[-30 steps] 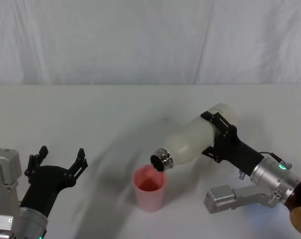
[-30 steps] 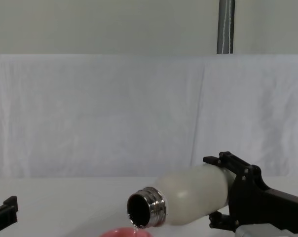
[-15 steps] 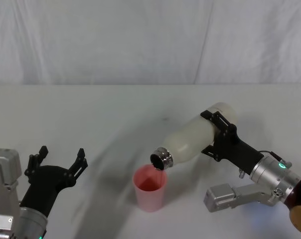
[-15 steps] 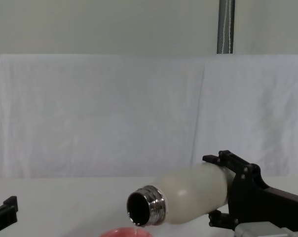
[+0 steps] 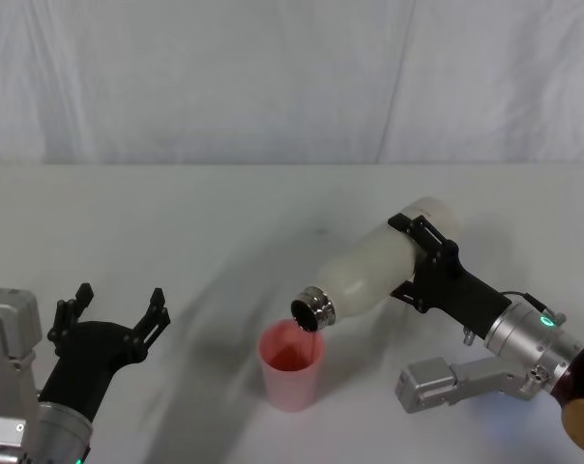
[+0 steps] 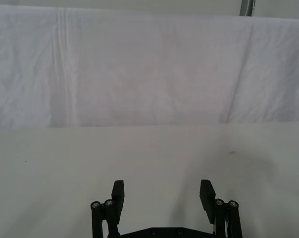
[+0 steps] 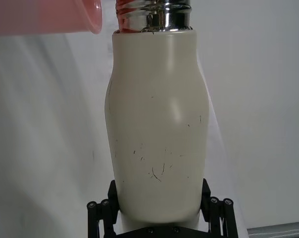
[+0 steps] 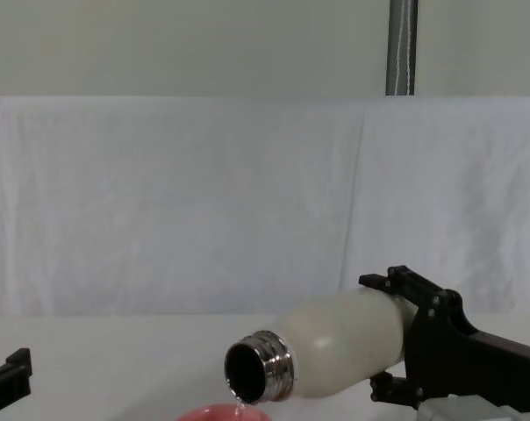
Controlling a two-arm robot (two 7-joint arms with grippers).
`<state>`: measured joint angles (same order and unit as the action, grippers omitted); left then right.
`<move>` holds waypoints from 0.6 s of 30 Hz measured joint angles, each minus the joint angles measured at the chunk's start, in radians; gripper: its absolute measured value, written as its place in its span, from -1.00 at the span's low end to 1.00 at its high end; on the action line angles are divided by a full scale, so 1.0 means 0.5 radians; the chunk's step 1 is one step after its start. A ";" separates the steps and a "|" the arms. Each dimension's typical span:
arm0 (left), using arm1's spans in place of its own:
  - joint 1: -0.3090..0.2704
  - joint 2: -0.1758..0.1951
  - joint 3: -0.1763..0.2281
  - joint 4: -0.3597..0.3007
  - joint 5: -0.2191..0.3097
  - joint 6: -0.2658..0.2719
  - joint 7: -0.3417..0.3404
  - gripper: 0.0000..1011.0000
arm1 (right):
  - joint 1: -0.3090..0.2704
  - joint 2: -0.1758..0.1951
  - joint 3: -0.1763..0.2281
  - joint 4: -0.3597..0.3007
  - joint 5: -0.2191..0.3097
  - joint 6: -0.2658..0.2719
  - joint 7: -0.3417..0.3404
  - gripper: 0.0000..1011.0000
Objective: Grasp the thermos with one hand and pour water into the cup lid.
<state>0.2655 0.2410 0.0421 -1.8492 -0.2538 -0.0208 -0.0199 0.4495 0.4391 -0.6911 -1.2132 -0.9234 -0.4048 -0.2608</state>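
Pouring step underway. Right gripper clamping cream-white thermos around its lower body, holding it tipped nearly level above table, steel neck hanging just over pink cup lid. Cup lid standing upright on table, near front centre. Water drop appearing at neck's lower lip in chest view. Left gripper idling at table's left, fingers spread wide, holding nothing. Next move likely calling for slightly steeper tilt, mouth staying centred over rim.
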 joint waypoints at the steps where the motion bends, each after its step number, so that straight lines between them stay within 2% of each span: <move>1: 0.000 0.000 0.000 0.000 0.000 0.000 0.000 0.98 | 0.000 0.001 0.000 0.000 -0.001 0.000 -0.001 0.89; 18: 0.000 0.000 0.000 0.000 0.000 0.000 0.000 0.98 | 0.005 0.011 -0.006 -0.009 -0.006 0.000 -0.003 0.89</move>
<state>0.2655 0.2410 0.0421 -1.8492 -0.2538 -0.0208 -0.0199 0.4519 0.4445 -0.6943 -1.2177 -0.9264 -0.4047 -0.2625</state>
